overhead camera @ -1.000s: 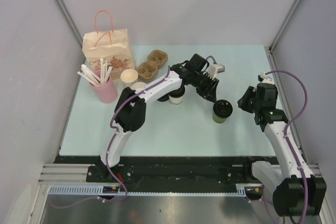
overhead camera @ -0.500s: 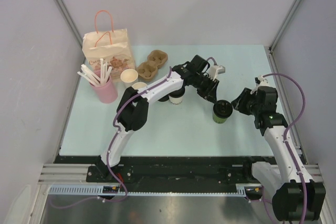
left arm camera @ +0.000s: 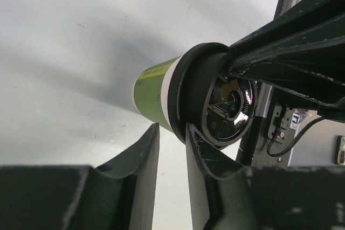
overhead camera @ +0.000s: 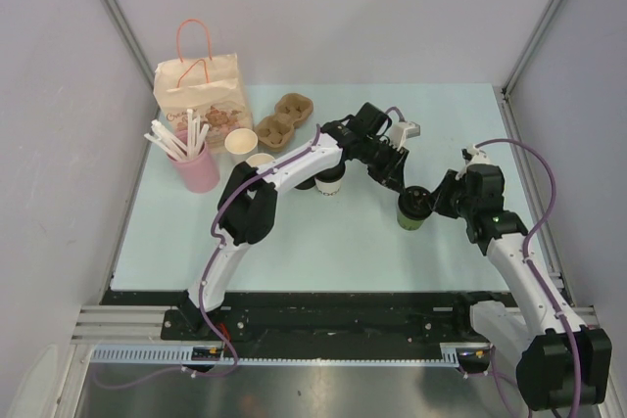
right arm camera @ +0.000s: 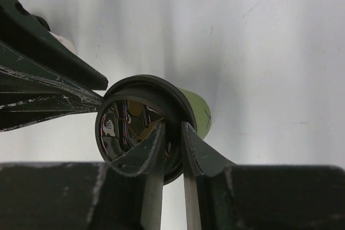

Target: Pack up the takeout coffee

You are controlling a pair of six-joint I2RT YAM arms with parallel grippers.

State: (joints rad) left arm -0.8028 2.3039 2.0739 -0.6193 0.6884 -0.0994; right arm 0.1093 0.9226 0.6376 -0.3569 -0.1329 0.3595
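Note:
The green-sided cup (overhead camera: 411, 215) with its black lid stands right of centre on the table. My left gripper (overhead camera: 405, 186) reaches it from the far left. In the left wrist view (left arm camera: 172, 127) its fingertips are a narrow gap apart with the lid rim (left arm camera: 186, 92) between them. My right gripper (overhead camera: 434, 201) meets the cup from the right. In the right wrist view (right arm camera: 172, 129) one finger lies on the lid top and the other on the cup's green side (right arm camera: 198, 109), pinching the rim. The white-sided lidded cup (overhead camera: 330, 183) stands partly hidden under my left arm.
A paper bag (overhead camera: 201, 95) stands at the far left. Next to it lie a cardboard cup carrier (overhead camera: 282, 122), a pink cup of straws (overhead camera: 196, 168) and two lidless cups (overhead camera: 241, 142) (overhead camera: 260, 160). Grey walls close in both sides.
My right gripper has moved left onto the green cup and closed over its lid rim. My left gripper shifted slightly down to the lid. The cup stayed put.

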